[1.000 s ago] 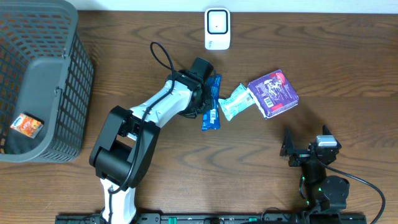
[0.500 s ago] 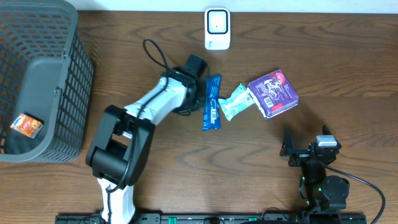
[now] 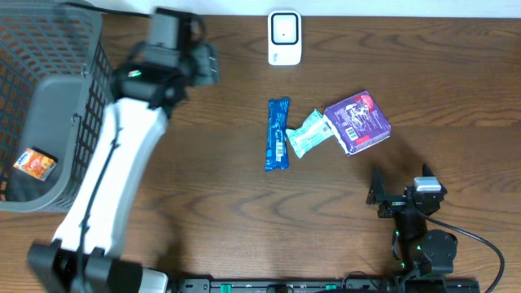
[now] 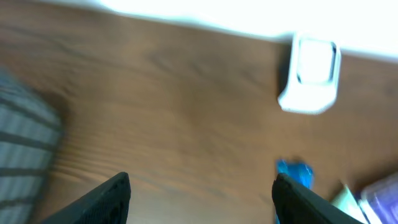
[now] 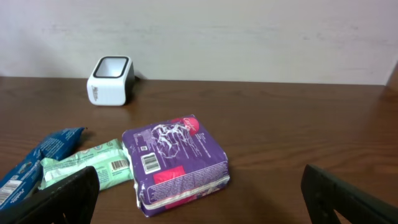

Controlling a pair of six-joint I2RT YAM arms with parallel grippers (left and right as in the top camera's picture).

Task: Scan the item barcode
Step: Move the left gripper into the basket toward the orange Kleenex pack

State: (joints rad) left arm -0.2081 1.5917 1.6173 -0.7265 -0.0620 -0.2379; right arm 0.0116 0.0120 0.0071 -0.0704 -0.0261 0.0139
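With my left end effector (image 4: 200, 185) wide and empty by the grey mesh basket (image 3: 104, 96), the long blue wrapper (image 3: 278, 134) apparently awaited scanning.

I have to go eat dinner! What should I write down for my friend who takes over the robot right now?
Left end effector: open, empty, up near the basket.
Right end effector: open, empty, low at the near edge of the table.
Items: blue bar, green pack and purple pack lie side by side mid-table, in front of the scanner. One orange packet lies in the basket.
Done: perhaps the orange packet, but nothing here proves a scan.
Left: pick up each of the three table items and show its barcode to the scanner.
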